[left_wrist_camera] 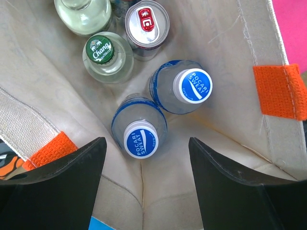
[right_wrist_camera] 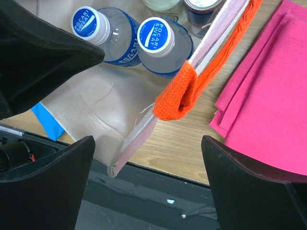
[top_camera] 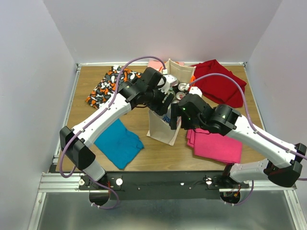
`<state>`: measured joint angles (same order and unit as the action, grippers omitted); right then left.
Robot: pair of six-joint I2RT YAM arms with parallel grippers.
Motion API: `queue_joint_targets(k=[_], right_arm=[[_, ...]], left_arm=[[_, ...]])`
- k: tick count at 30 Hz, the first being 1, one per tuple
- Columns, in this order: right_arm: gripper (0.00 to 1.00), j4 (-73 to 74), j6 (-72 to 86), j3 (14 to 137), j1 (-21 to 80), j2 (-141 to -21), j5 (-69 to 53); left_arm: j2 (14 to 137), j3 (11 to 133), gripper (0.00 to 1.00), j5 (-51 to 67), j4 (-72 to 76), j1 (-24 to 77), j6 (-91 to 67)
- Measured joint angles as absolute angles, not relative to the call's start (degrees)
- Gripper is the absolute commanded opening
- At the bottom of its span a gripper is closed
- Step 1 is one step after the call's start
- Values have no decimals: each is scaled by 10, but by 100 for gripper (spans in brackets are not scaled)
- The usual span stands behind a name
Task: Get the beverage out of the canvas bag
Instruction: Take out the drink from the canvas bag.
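Found the boxy beige canvas bag [top_camera: 160,130] standing upright near the middle of the wooden surface [top_camera: 158,157], mouth wide open, weave coarse, seams stitched. Saw inside it, upright and side by side, two clear plastic bottles [left_wrist_camera: 141,139] with round blue-and-white screw caps; past them a green-capped glass bottle [left_wrist_camera: 101,50] and a silver metal can [left_wrist_camera: 147,23] with a red pull tab. Noted the left hand [left_wrist_camera: 147,155] poised over the bag's mouth, dark wedge-shaped fingers spread apart, clamped on nothing. Noted the right hand [right_wrist_camera: 147,143] likewise spread, with the bag's rim and its looped orange knitted handle [right_wrist_camera: 180,93] lying between the fingers, ungripped. Spotted soft folded cloths lying flat around the bag: a pink cloth [top_camera: 216,146] just beside it on the right, a blue cloth [top_camera: 117,141] on the left, a red cloth [top_camera: 220,84] and a black-orange-white print cloth [top_camera: 108,86] behind.
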<state>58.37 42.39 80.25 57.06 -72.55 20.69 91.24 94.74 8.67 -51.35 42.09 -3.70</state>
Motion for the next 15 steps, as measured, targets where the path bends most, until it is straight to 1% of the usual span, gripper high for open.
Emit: queue_joint_targets(k=[10,13,15], right_arm=[[100,586,424,802,571,-716,208],[100,587,424,802,571,-715,208],[100,586,424,802,571,-715,208]], left_arm=[[924,947,79,71,-508,432,-44],[930,947,78,71,-507,433,-44],[934,947,76,70,-507,434,-44]])
